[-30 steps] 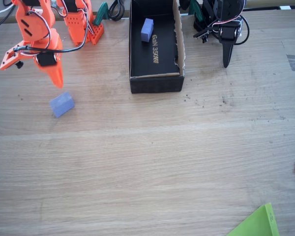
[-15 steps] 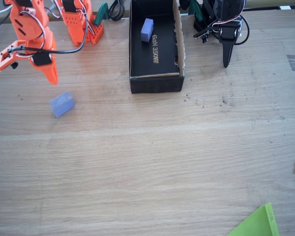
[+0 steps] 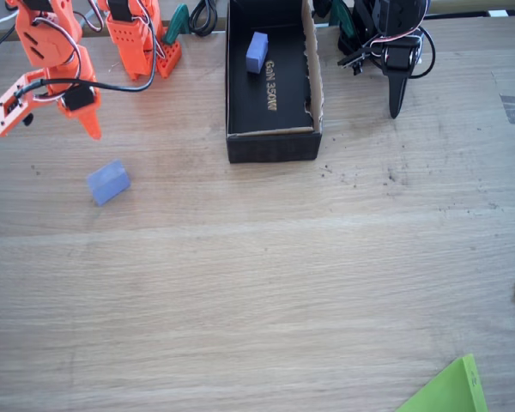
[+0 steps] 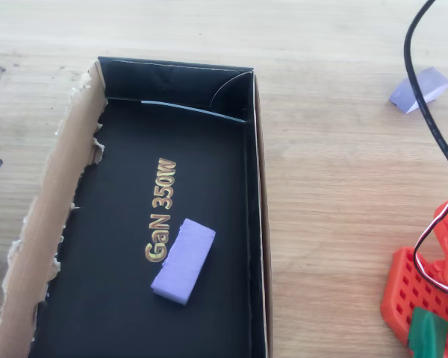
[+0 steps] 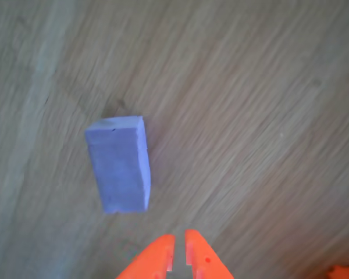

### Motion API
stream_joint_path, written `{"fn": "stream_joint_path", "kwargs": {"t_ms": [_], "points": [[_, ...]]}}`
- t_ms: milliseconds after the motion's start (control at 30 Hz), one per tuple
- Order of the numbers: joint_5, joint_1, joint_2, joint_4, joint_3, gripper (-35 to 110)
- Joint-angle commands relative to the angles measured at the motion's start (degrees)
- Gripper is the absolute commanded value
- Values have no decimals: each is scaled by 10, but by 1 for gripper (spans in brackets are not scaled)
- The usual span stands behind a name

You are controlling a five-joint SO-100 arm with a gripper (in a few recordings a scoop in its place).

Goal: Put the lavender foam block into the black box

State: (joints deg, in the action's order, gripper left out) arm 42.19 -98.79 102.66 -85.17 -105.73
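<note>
Since a second ago the orange arm has drawn up and back toward the top left of the fixed view, so its hand (image 3: 92, 129) now hangs farther from the lavender foam block (image 3: 108, 182) on the tabletop (image 3: 266, 283); that block has not shifted. In the wrist view the two orange fingertips (image 5: 157, 264) sit nearly together with only a thin slit between them, clenched on nothing, and the same block (image 5: 118, 164) lies on the wood above and to the left of them, apart from them. The picture there is blurred.

The black box (image 3: 272, 144) stands at the top middle of the fixed view, well to the right of the loose block. A second lavender block (image 4: 184, 260) already lies flat on its inner floor, just beside the gold "GaN 350W" lettering (image 4: 160, 220) in the overhead view. One long side of the box (image 4: 48, 224) shows raw, torn brown cardboard. A lime-green sheet corner (image 3: 446, 390) pokes in at the bottom right of the fixed view.
</note>
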Motion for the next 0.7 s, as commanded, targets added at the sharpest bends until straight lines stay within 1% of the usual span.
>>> {"fn": "stream_joint_path", "kwargs": {"t_ms": [0,133,267,467,600,667], "points": [[31,-3,5,-10,21,0],[26,-3,4,-6,19,0],[0,-2,5,0,24,0],[-38,5,7,20,22,24],[-47,5,5,25,24,33],[-43,5,5,25,24,33]]}}
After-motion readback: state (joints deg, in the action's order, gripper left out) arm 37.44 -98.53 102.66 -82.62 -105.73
